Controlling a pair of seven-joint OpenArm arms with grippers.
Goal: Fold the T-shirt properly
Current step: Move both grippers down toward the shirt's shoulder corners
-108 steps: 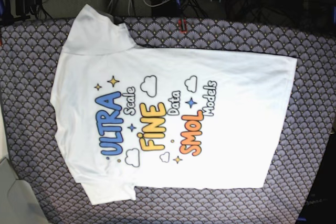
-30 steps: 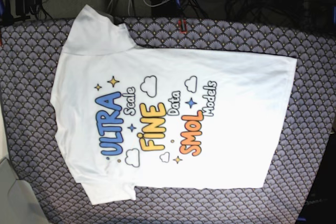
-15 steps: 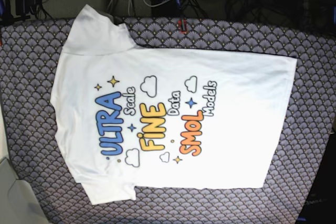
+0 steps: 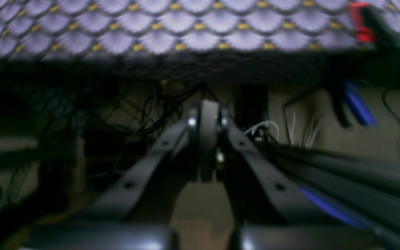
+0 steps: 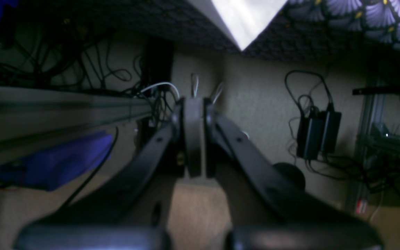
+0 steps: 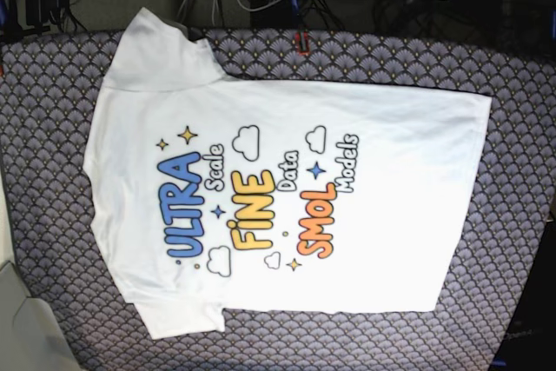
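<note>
Moved since the earlier view: two small white arm parts at the top edge of the base view have spread apart, one further toward each upper corner; the shirt lies as it lay.

Left hand [image 4: 208,139]: clenched, jaws pressed together, nothing between them. It hangs off the tabletop's edge, pointing at dark cables.

Right hand [image 5: 194,137]: clenched likewise, empty. A white corner of cloth shows above it, overhanging the edge.

T-shirt [image 6: 287,202]: white, short-sleeved, spread flat and print-up across the middle of the tabletop [image 6: 521,128], collar end toward the base view's left, hem toward its right. One sleeve reaches over the far edge near the top left. Judged soft, light and limp; it will sag from any pinch and drag on the patterned cover, so both hands ought to lift together. Best holds, by my reckoning: the hem corners on the right, or the shoulder seam and hem along one long side, pinching a single edge cleanly.

Surroundings: purple scallop-patterned cover under the shirt; a red clamp [image 6: 302,43] at the far edge, just beside the shirt's upper side; tangled cables and a black power brick [image 5: 318,133] beyond. Nothing rests on the shirt. The clamp and the overhanging sleeve look the likeliest snags.
</note>
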